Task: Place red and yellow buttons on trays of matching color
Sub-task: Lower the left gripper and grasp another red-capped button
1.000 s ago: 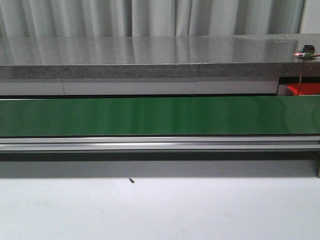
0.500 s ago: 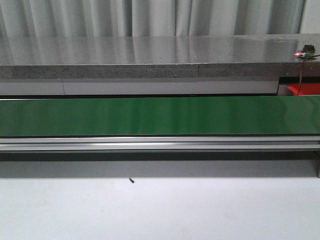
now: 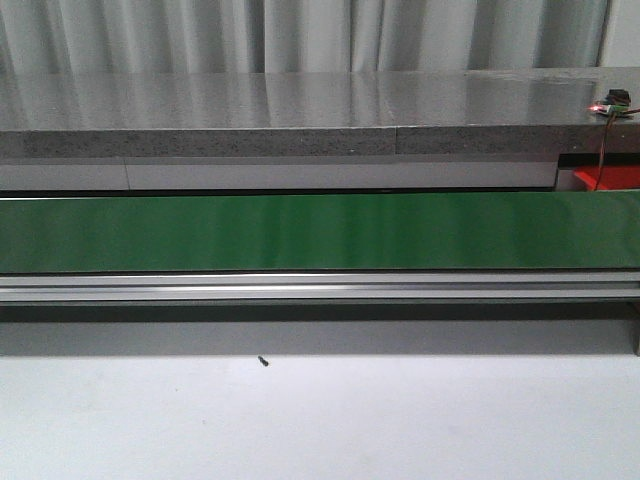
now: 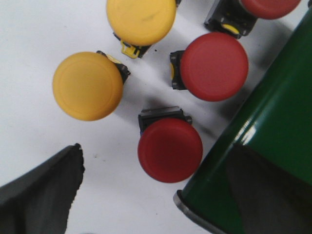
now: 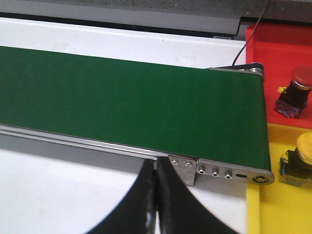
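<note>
Under the left wrist camera, a cluster of buttons sits on the white table (image 4: 29, 58) beside the end of the green conveyor belt (image 4: 273, 126). Two yellow buttons: one whole (image 4: 87, 86), the other (image 4: 141, 20) cut off by the frame edge. Three red ones: the nearest (image 4: 169, 149) just beside the belt's end, a second (image 4: 214, 67) further on, and a third (image 4: 269, 7) mostly out of frame. Bases are largely hidden under the caps. The left gripper (image 4: 151, 195) has its fingers wide apart, one dark finger (image 4: 41, 192) over the table and the other (image 4: 268, 187) over the belt, both blurred and holding nothing; tips in view.

From the right wrist view, the right gripper (image 5: 157, 195) shows its fingers pressed together with nothing between them, over the belt's near rail. Past the belt's end lie the red tray (image 5: 287, 58) with a red button (image 5: 294, 90) on it and the yellow tray (image 5: 292, 204) with a yellow button (image 5: 302, 163) on it; both trays run out of frame.

Front view shows only the bare belt (image 3: 320, 232), a grey counter (image 3: 300, 110) and a sliver of the red tray (image 3: 610, 178); neither arm appears.
</note>
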Tool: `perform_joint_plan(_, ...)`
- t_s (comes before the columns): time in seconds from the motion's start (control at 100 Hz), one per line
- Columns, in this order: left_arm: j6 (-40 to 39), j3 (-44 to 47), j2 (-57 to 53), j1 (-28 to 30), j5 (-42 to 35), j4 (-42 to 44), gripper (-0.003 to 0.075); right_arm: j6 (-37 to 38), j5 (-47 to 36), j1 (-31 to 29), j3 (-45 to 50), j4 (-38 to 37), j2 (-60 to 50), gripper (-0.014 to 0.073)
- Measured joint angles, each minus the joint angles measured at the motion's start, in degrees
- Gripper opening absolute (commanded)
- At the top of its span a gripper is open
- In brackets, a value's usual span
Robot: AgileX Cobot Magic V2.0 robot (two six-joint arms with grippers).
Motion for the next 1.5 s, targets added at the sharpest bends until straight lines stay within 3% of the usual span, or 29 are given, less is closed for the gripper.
perform_joint_plan(0.28, 0.0, -2.2, 4.5, 0.0, 1.1, -0.1, 0.0540, 0.0, 0.0, 0.0, 0.0, 0.0, 0.0, -0.0068)
perform_joint_plan(0.57, 0.0, -2.5, 5.9, 0.0, 0.6, -0.1, 0.0223, 0.0, 0.0, 0.0, 0.0, 0.0, 0.0, -0.0068)
perform_joint_plan(0.71, 0.0, -2.5, 5.9, 0.0, 0.3, -0.1, 0.0135, 0.0, 0.0, 0.0, 0.0, 0.0, 0.0, -0.0068)
perform_joint_plan(0.98, 0.9, -2.7, 4.4, 0.0, 1.6, -0.1, 0.0132, 0.0, 0.0, 0.0, 0.0, 0.0, 0.0, -0.0068)
perform_joint_plan(1.31, 2.4, -6.2, -6.0, 0.0, 5.8, 1.2, 0.0132, 0.0, 0.1, 0.0, 0.0, 0.0, 0.0, -0.0068)
perform_joint_plan(1.5, 3.7, -7.6, -7.5, -3.0, 9.2, 1.4, 0.0132, 0.0, 0.1, 0.0, 0.0, 0.0, 0.0, -0.0068)
